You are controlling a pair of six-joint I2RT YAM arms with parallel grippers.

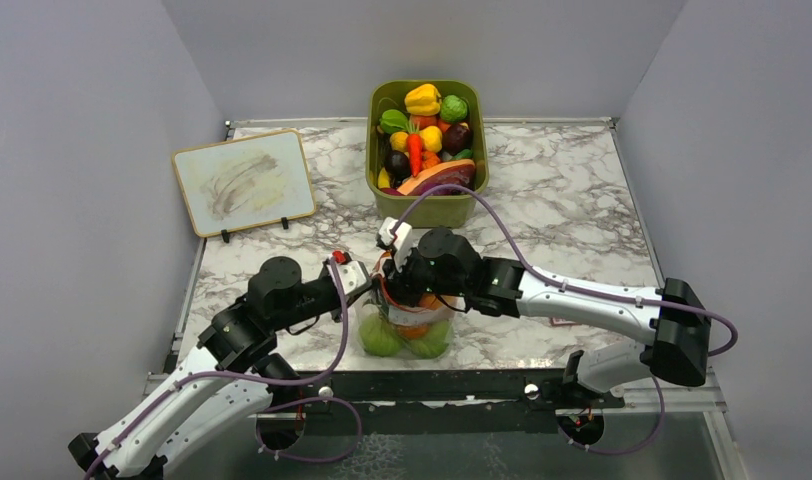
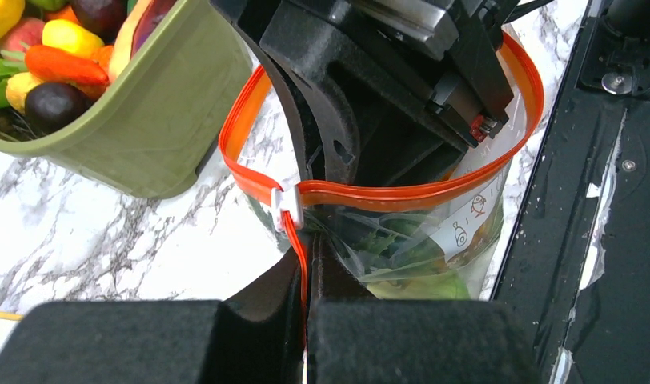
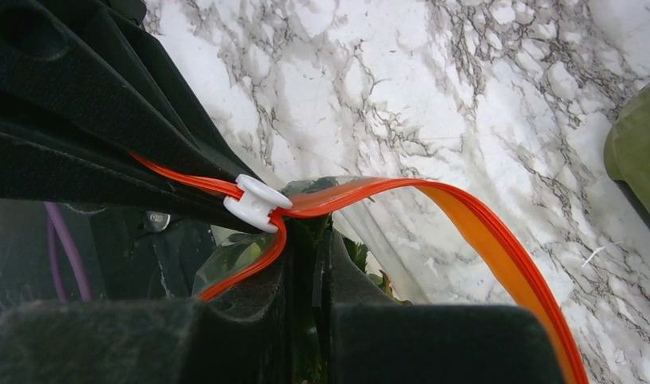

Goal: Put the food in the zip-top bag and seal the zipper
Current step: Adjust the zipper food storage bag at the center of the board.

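Observation:
The zip-top bag (image 1: 407, 325) stands at the table's near edge with its mouth open. Two light-green balls (image 1: 380, 340) and an orange fruit (image 1: 422, 303) lie inside; a green ball also shows through the bag in the left wrist view (image 2: 430, 286). My left gripper (image 2: 308, 244) is shut on the zipper (image 2: 402, 192) just below the white slider (image 2: 286, 204). My right gripper (image 3: 310, 236) reaches into the mouth beside the slider (image 3: 256, 202). Its jaws stand shut to a thin slit, with green leaf showing behind. The strip (image 3: 466, 220) runs past outside its fingers.
The olive-green bin (image 1: 427, 205) full of toy produce stands just behind the bag; its wall shows in the left wrist view (image 2: 146, 136). A small whiteboard (image 1: 244, 180) stands at the back left. The black table rail (image 2: 594, 200) runs right beside the bag.

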